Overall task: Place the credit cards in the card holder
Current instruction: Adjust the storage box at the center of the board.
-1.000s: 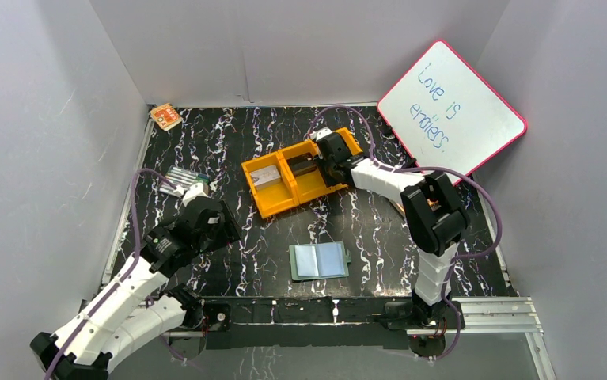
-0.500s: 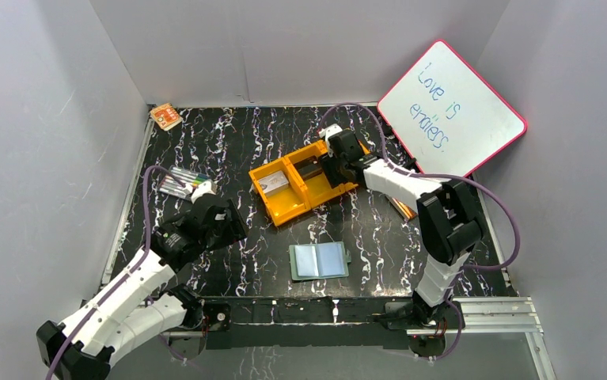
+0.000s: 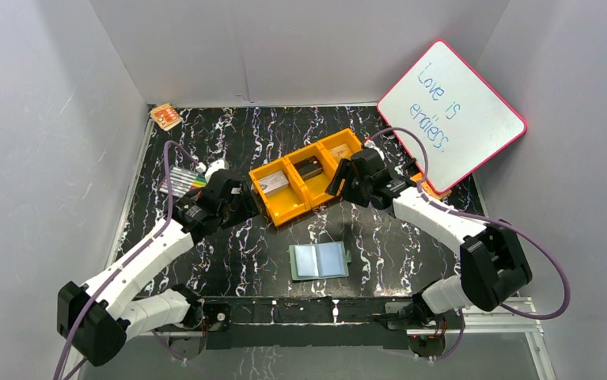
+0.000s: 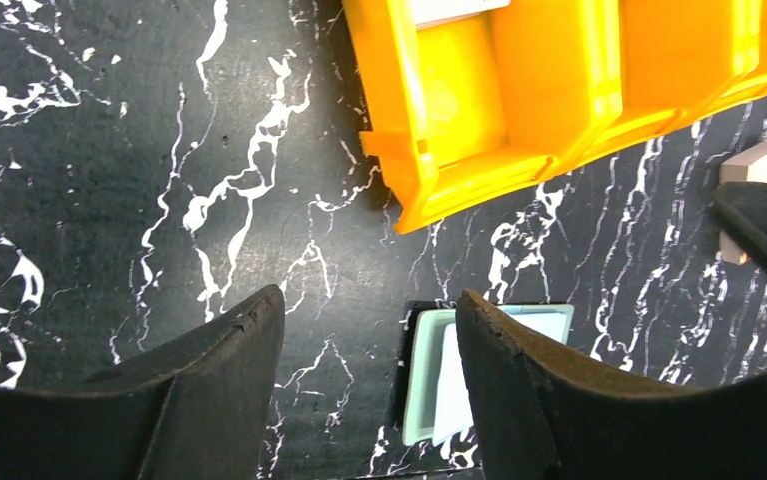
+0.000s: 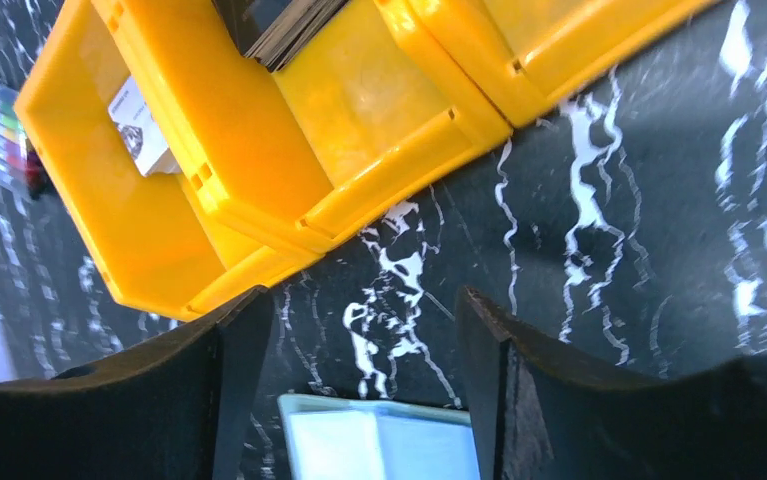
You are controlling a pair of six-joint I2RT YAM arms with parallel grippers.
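Card holder (image 3: 320, 260) lies open, pockets up, on the surface near the bases, ready for loading. Credit cards (image 3: 275, 183) sit apart from it in the orange tray (image 3: 286, 214). Left pincer (image 4: 369, 320) and right pincer (image 5: 359, 320) flank the tray, both spread wide and empty; I judge a pick comes next.

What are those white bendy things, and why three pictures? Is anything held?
They are two robot arms, each ending in two fingers. One picture looks down from above; the other two come from cameras on the wrists. On the table sit an orange tray with cards inside, an open card holder and markers; a whiteboard leans at the side. The left gripper and right gripper are both open, holding nothing.
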